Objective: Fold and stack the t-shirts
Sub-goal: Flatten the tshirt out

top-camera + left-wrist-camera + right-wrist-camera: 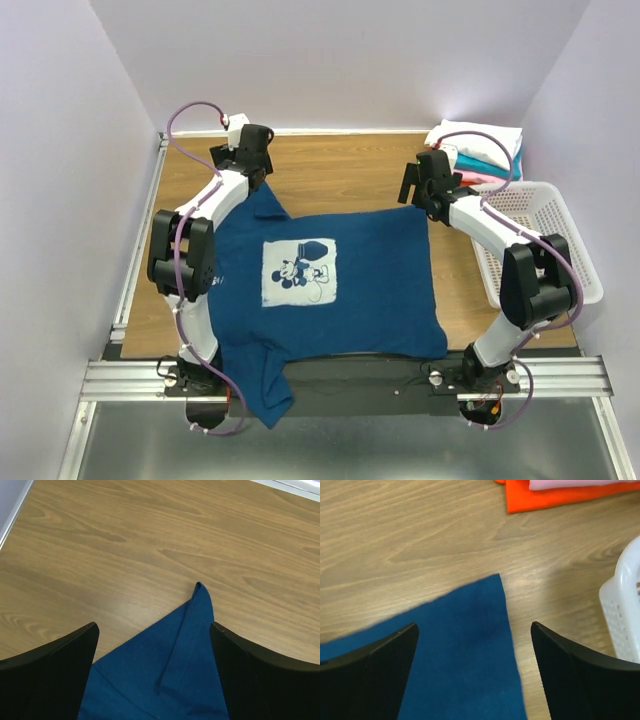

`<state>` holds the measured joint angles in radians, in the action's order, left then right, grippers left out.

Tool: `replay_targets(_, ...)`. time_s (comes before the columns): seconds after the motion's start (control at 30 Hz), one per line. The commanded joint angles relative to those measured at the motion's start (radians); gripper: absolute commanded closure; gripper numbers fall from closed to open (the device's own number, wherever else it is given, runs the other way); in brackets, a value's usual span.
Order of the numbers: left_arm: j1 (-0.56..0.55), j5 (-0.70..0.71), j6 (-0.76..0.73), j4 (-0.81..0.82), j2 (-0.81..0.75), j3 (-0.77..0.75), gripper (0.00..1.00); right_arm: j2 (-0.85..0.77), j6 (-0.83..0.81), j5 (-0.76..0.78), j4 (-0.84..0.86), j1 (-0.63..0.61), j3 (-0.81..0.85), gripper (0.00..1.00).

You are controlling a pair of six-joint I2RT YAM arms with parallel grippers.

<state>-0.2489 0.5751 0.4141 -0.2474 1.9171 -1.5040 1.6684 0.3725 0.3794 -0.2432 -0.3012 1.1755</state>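
While the navy t-shirt (375, 290) lay spread print-up on the table (340, 170), my left gripper (154, 645) was released, jaws wide above its far-left sleeve tip. My right gripper (475, 645) was likewise released above its far-right corner. Neither of the 2 grasped cloth. The folded t-shirts (485, 150) sat stacked far right, touching the basket (545, 230).

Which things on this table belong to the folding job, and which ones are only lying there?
Part of the job:
- navy t-shirt, spread flat with the print facing up
- stack of folded t-shirts, at the far right corner

Only lying about:
- white perforated basket, on the right, next to the stack
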Motion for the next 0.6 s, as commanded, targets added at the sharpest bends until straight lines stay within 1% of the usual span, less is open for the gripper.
replay_targets(0.0,0.007,0.036,0.037,0.014,-0.118,-0.021,0.02,-0.035,0.012,-0.002,0.048,0.007,0.052,0.0)
replay_targets(0.13,0.007,-0.007,0.086,-0.003,-0.182,0.083,0.02,-0.085,0.031,-0.082,0.047,0.008,-0.017,0.0)
replay_targets(0.17,0.007,-0.047,0.095,-0.004,-0.205,0.135,0.02,-0.108,0.035,-0.127,0.048,0.008,-0.049,0.0)
replay_targets(0.3,0.007,-0.122,0.156,-0.026,-0.251,0.26,0.02,-0.14,0.043,-0.24,0.048,0.005,-0.117,0.0)
replay_targets(0.33,0.007,-0.145,0.16,-0.02,-0.26,0.315,0.02,-0.144,0.043,-0.279,0.05,0.005,-0.138,0.0)
replay_targets(0.5,0.007,-0.236,0.178,0.051,-0.325,0.479,0.02,-0.108,0.028,-0.303,0.059,0.004,-0.166,0.0)
replay_targets(0.57,0.007,-0.27,0.169,0.1,-0.331,0.524,0.02,-0.061,0.019,-0.313,0.062,0.005,-0.154,0.0)
